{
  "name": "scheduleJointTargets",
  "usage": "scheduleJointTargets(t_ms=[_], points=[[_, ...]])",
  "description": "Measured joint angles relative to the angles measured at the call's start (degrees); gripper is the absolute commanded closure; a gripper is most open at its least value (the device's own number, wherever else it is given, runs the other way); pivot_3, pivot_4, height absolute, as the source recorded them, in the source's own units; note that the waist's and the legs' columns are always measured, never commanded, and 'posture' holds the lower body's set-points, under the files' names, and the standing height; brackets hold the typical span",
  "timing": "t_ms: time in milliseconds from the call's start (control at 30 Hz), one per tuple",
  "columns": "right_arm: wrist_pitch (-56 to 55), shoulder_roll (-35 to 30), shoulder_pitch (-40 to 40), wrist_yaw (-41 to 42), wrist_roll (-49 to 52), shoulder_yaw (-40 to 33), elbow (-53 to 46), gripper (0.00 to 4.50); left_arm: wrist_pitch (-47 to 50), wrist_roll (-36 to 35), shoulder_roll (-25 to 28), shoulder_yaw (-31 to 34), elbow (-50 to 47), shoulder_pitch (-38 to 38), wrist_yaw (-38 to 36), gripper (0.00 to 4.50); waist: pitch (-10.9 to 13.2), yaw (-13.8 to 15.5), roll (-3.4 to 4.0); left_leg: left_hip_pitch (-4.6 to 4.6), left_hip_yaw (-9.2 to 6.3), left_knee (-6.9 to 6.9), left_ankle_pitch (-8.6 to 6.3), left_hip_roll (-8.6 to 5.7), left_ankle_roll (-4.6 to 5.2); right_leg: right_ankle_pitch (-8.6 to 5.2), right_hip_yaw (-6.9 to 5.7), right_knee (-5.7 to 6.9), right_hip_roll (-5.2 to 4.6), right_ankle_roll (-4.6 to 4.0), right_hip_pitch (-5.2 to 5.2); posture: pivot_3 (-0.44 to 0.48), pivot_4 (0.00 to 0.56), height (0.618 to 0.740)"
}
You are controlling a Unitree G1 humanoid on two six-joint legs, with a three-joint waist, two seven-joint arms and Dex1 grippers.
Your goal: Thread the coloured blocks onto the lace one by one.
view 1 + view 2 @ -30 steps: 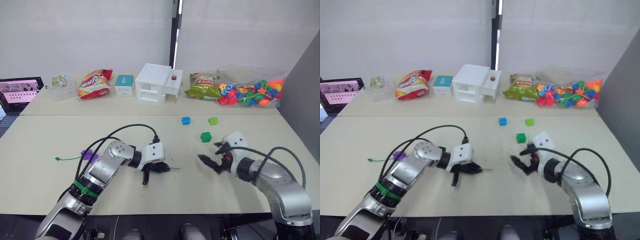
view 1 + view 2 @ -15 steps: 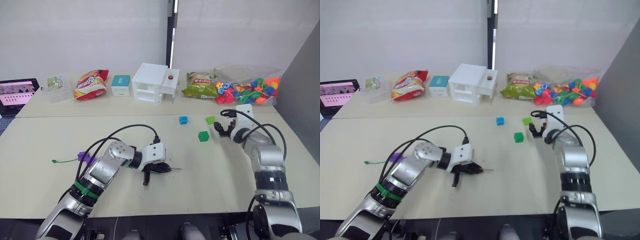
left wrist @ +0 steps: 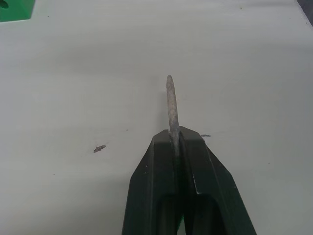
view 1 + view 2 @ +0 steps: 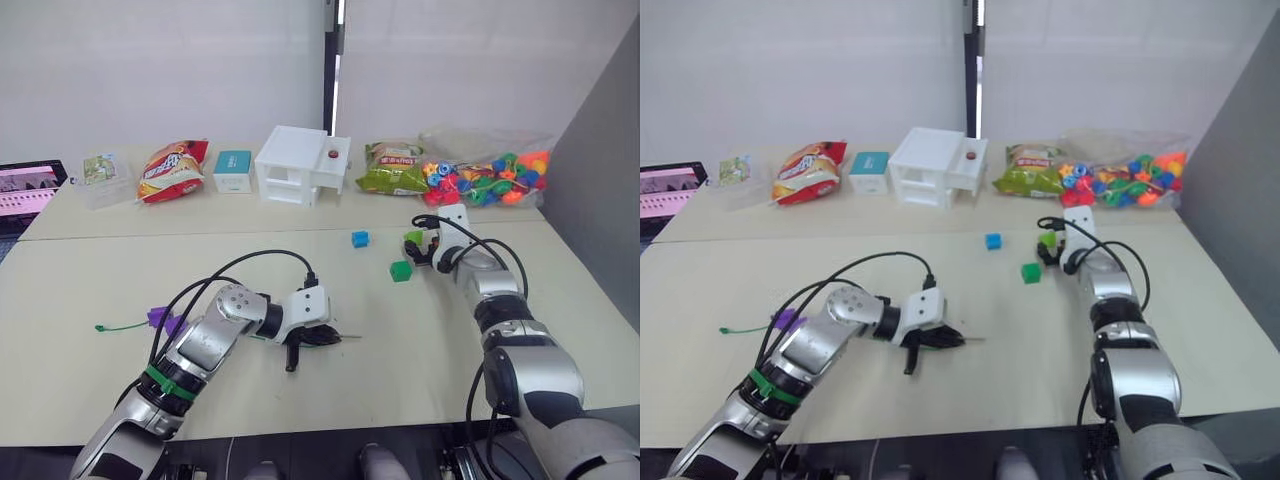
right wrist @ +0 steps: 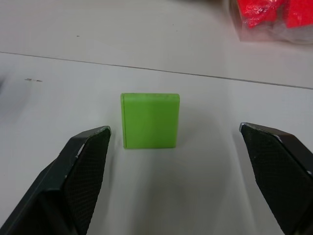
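The right wrist view shows the light green block [image 5: 149, 120] lying on the table [image 4: 90, 280] just ahead of the right gripper [image 5: 186, 161], whose fingers are spread wide with nothing in them, while the left wrist view shows the left gripper [image 3: 177, 139] squeezed tight on the stiff tip of the lace [image 3: 170, 100]. From the head views I count one blue block [image 4: 360, 239], one dark green block [image 4: 400, 270], one light green block and a purple block [image 4: 158, 316] on the lace near its far end. Since a second ago the right arm has reached far out to the light green block, while the left gripper has stayed put.
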Motion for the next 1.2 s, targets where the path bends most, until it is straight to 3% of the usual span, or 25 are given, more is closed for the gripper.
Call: scheduleJointTargets(t_ms=[267, 633, 733, 933, 1067, 1200], points=[[-4.5, 2.1, -3.8, -0.5, -0.5, -0.1, 7.3, 3.32, 0.4, 0.0, 0.2, 0.0, -0.8, 0.5, 0.2, 4.5, 0.0, -0.9, 0.01, -0.01, -0.02, -0.01, 0.01, -0.02, -0.01, 0.0, 0.0, 0.37, -0.03, 0.01, 0.0, 0.0, 0.15, 0.74], [-5.2, 1.6, -3.5, -0.3, -0.3, -0.5, 6.4, 3.42, 0.8, -0.1, 0.5, 0.0, -1.8, 0.7, 0.8, 4.5, 0.0, -1.0, 0.03, -0.03, -0.03, -0.01, 0.01, -0.03, -0.01, 0.0, 0.0, 0.38, -0.03, 0.01, -0.03, 0.0, 0.15, 0.74], [1.4, -0.5, 4.7, 0.5, 1.3, -1.1, -14.9, 3.42, 1.3, -0.3, 0.7, 0.2, -2.3, 1.3, 0.9, 4.5, 0.0, -0.6, 0.08, -0.18, -0.15, 0.04, 0.0, -0.03, -0.01, 0.0, -0.08, 0.41, -0.04, 0.01, -0.13, 0.0, 0.15, 0.74], [35.7, 1.7, 29.0, -5.4, 10.1, -4.5, -76.9, 3.42, 1.5, -1.3, 1.4, 1.0, -2.3, 2.1, 0.9, 4.5, -0.1, 0.4, 0.16, -0.48, -0.16, 0.12, 0.0, -0.04, 0.0, 0.0, -0.02, 0.71, -0.01, 0.01, -0.55, 0.0, 0.15, 0.74], [53.3, 6.7, 33.5, -10.6, 13.9, -3.9, -100.8, 3.42, 1.5, -1.9, 1.4, 1.0, -2.2, 2.0, 0.7, 4.5, -0.1, 0.8, 0.16, -0.39, -0.15, 0.17, 0.03, -0.08, -0.05, 0.0, 0.0, 0.69, -0.01, 0.0, -0.56, 0.0, 0.15, 0.74], [66.0, 14.0, 38.2, -15.0, 15.6, -0.5, -114.7, 3.42, 1.5, -2.1, 1.4, 1.0, -1.8, 1.9, 0.3, 4.5, -0.1, 1.1, 0.16, -0.36, -0.18, 0.18, 0.04, -0.07, -0.06, 0.0, -0.03, 0.73, 0.02, -0.01, -0.55, 0.0, 0.15, 0.74]])
